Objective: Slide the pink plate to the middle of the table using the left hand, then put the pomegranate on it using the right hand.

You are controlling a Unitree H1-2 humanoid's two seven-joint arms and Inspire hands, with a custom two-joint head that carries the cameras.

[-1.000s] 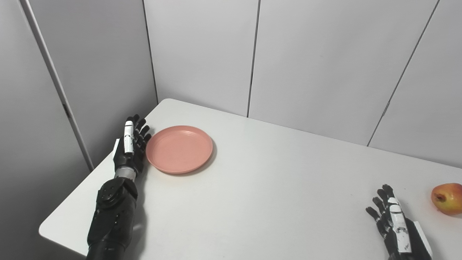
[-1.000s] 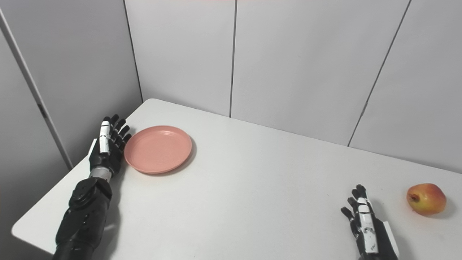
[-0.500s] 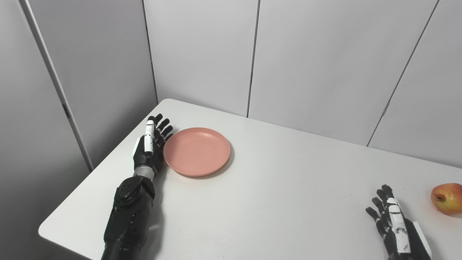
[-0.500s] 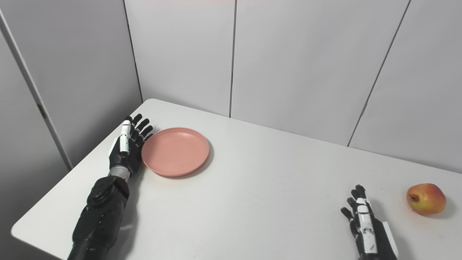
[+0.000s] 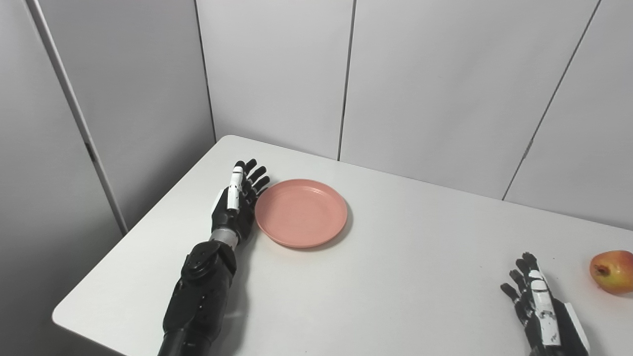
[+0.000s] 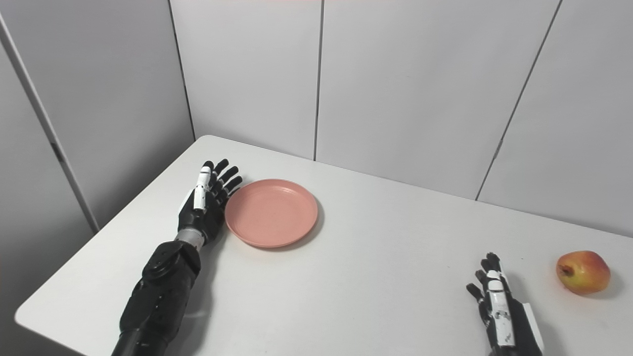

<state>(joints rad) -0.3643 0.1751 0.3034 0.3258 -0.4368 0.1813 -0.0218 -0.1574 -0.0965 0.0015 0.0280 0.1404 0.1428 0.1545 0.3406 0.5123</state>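
Since the frame of a second ago, the pink plate (image 5: 301, 212) has been carried from the left part of the frame toward its centre, and the left hand (image 5: 236, 205) has been moved the same way behind it. The fingers (image 5: 255, 174) of that hand are held straight and slightly fanned, set on edge against the plate's left rim; nothing is gripped, the plate being pushed by the side of the hand. The dark forearm runs down from it to the bottom edge, left of centre.

The plate lies flat on the white table (image 5: 395, 277), a little left of the frame's middle. The first step, the slide, is judged to be under way and not quite finished. A further push to the right, with contact kept low on the rim, is called for.

At the lower right, the right hand (image 6: 499, 306) is rested open, fingers spread, holding nothing. The pomegranate (image 6: 583, 272) lies apart from it at the right edge, untouched.
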